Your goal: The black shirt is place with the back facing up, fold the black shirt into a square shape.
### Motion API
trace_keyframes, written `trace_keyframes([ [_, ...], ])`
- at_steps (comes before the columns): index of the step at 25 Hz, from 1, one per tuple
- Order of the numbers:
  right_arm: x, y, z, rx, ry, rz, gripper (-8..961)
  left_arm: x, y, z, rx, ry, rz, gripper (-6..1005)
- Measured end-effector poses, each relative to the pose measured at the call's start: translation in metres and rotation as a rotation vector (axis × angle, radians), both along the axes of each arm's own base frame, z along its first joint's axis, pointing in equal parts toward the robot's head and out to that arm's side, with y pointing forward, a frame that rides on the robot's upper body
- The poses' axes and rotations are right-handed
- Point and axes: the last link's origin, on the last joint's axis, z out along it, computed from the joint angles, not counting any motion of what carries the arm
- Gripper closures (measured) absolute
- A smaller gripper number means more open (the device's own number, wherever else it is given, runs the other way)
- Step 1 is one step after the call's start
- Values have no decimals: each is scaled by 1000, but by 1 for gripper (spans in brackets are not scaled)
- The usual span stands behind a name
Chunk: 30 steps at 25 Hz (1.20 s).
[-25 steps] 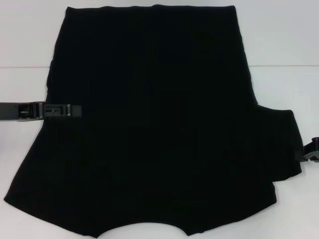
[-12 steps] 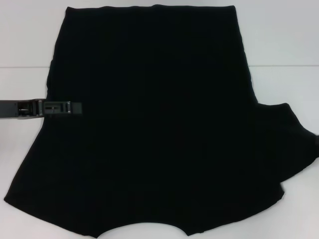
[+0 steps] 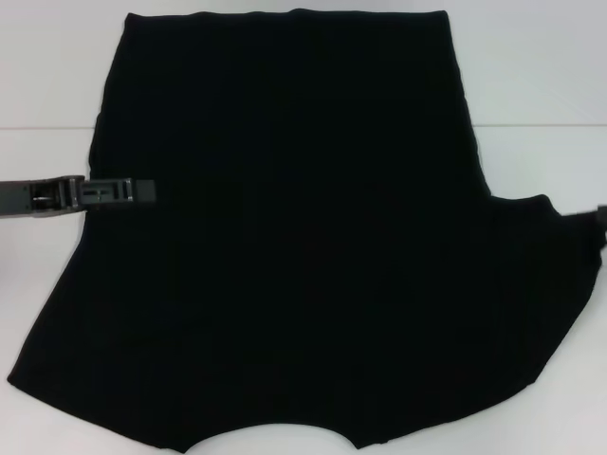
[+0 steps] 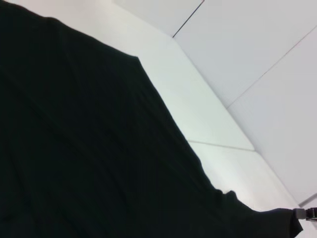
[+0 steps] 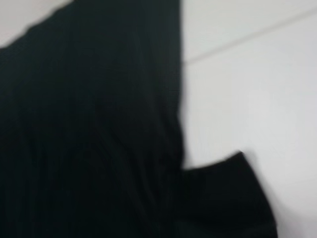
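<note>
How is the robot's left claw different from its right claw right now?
The left claw reaches in over the left side of the black shirt, while the right claw only peeks in at the picture's right edge, by the shirt's sleeve. Most of the left claw's body shows; hardly any of the right claw does. Both are dark and sit at the shirt's sides.

Plain black shirt [image 3: 294,227], spread flat on white table [image 3: 531,76], no lettering showing

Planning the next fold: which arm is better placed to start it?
Probably right. The left gripper lies over the black shirt's left edge; the right gripper already holds the sleeve tip, mostly out of frame.
</note>
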Motion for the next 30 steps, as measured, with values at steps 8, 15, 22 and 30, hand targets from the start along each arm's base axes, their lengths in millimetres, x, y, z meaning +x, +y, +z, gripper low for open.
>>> trace_keyframes([
  [8,-56,19,-36,-130,19,162,952,0,0,5,37,-32,-1,305],
  [15,-99,32,-89,-275,-149,342,937,-2,0,7,53,-40,6,307],
  [22,-117,32,-117,-342,-240,443,921,-5,-1,11,88,-61,6,308],
  [30,-117,30,-111,-343,-193,426,904,-9,-4,14,113,-83,16,309],
])
